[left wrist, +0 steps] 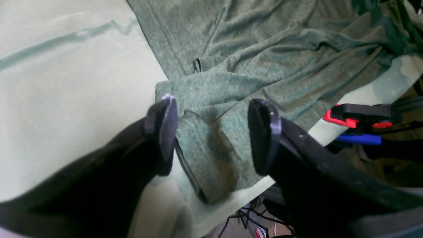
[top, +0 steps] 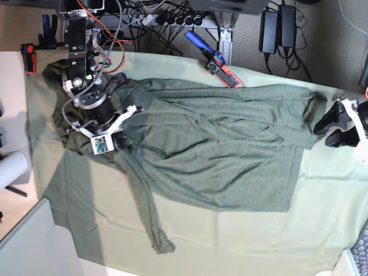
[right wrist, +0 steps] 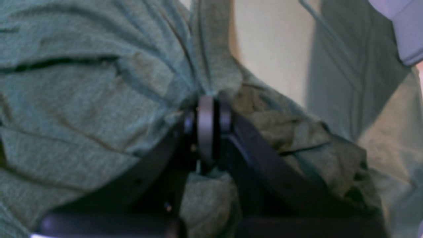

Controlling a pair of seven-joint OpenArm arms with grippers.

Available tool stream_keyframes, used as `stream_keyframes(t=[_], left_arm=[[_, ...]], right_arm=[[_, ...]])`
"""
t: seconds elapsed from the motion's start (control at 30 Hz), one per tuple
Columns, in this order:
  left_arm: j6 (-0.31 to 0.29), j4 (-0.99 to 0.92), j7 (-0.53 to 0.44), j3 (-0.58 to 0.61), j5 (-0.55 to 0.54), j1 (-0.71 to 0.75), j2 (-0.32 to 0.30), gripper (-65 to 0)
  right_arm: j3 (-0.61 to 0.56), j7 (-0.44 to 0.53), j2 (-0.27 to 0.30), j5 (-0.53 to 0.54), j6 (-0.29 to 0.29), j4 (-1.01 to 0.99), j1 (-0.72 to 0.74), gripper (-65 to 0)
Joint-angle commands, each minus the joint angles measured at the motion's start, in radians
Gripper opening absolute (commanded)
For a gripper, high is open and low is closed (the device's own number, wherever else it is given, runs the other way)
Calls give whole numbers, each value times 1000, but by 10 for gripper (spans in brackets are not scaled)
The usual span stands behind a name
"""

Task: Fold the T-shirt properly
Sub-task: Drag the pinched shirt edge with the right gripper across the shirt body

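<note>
Overhead, the T-shirt (top: 218,149) lies spread and wrinkled across the pale green tablecloth (top: 241,241), its hem toward the side where the left gripper (top: 332,127) waits and one sleeve trailing toward the cloth's near edge. That left gripper hangs just beside the hem corner with its jaws wide apart and nothing between them; from its wrist camera the two black fingers (left wrist: 165,132) straddle a small folded flap of the shirt (left wrist: 231,82) near the table's edge, without touching it as far as can be seen. A red and blue clamp (left wrist: 357,124) grips the tablecloth's rim nearby. At the far end, the right gripper (right wrist: 208,129) has its jaws pressed together on a bunched fold of the shirt's fabric (right wrist: 82,99), which puckers around the fingertips. Another clamp (top: 214,60) sits on the table's back edge, by the cables.
</note>
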Motion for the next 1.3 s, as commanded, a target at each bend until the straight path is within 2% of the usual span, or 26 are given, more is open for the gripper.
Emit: stream_keyframes(t=[0.0, 0.33, 0.37, 0.43, 0.5, 0.57, 0.73, 0.87, 1.03, 1.2, 1.27], left_arm=[[-6, 13, -23, -8, -18, -8, -18, -280], [-6, 13, -36, -8, -19, -9, -17, -281], [-6, 13, -36, -8, -19, -9, -17, -281], [-6, 13, -35, -8, -19, -8, -17, -281], [-6, 13, -35, -8, -19, -8, -17, -280], [-6, 13, -35, -8, -19, -8, -18, -281], [-6, 13, -20, -8, -20, -8, -17, -281], [-6, 13, 16, -8, -40, -3, -18, -281], [-6, 13, 27, -8, -43, 35, -20, -281], [-6, 13, 24, -8, -43, 76, -20, -281], [-6, 13, 24, -8, -43, 75, -20, -281]], right_arm=[[10, 21, 13, 5, -3, 19, 11, -650], [9, -24, 13, 5, -5, 18, 13, -650], [9, -23, 13, 5, -5, 18, 14, -608], [9, -14, 13, 5, -8, 18, 14, -470], [9, 4, 13, 5, -8, 18, 19, -359], [9, 26, 11, 4, -8, 18, 32, -301], [10, 30, -24, 4, -23, 16, 126, -299], [10, 37, -103, 4, -42, -59, 279, -299], [10, 109, -205, -55, -42, -352, 492, -299], [10, 233, -223, -152, -52, -682, 636, -299], [10, 253, -223, -169, -61, -797, 678, -299]])
